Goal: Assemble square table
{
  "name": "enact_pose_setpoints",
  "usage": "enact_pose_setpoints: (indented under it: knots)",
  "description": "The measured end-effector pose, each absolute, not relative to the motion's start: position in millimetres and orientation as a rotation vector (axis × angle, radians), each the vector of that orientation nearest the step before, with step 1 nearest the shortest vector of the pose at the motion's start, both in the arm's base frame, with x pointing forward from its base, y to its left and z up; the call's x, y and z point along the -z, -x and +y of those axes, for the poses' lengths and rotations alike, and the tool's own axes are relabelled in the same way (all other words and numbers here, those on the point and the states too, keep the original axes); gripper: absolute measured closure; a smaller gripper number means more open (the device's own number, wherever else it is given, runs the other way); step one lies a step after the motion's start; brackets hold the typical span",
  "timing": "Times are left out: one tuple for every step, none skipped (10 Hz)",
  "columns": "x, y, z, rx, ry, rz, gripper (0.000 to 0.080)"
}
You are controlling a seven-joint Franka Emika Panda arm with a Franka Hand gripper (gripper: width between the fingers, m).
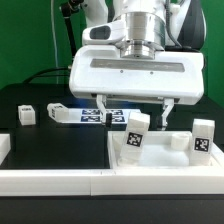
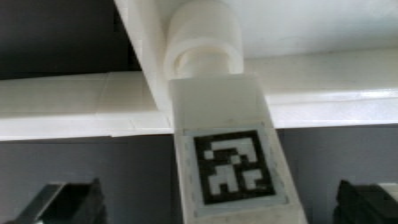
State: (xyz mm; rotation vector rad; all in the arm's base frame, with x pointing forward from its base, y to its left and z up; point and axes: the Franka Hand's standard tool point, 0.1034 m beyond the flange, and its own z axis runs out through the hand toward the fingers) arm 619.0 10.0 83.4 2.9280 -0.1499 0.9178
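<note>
The square table's white top (image 1: 170, 160) lies at the exterior view's lower right. A white tagged leg (image 1: 136, 135) stands tilted on its near-left part, and a second tagged leg (image 1: 203, 140) stands at its right. My gripper (image 1: 135, 118) hangs directly over the first leg, its two dark fingers spread to either side of the leg's upper end. In the wrist view that leg (image 2: 222, 150) runs between the fingers (image 2: 63, 205) with clear gaps on both sides. The gripper (image 2: 217, 205) is open and holds nothing.
Two small white tagged blocks (image 1: 26, 115) (image 1: 57, 112) lie on the black table at the exterior view's left. The marker board (image 1: 95, 115) lies behind the gripper. White border rails (image 1: 50, 180) run along the front, and another rail end (image 1: 4, 148) sits at the left.
</note>
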Motion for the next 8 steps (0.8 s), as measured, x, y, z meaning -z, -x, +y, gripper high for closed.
enact_pose_setpoints:
  knots:
    - [-83.4,-619,10,-0.918,-2.928,-0.15,0.015]
    - [-83.4,-619,10,-0.918,-2.928,-0.15,0.015]
    - [-83.4,-619,10,-0.918,-2.928,-0.15,0.015]
    - [-83.4,-619,10,-0.918,-2.928,-0.15,0.015]
    - [-83.2,-619,10,-0.909,-2.932,-0.151,0.015]
    - [-85.6,-622,10,-0.879,-2.948,-0.16,0.015]
    - [-90.4,-626,8,-0.822,-2.977,-0.175,0.015]
    - [-97.5,-632,5,-0.808,-2.991,-0.192,0.015]
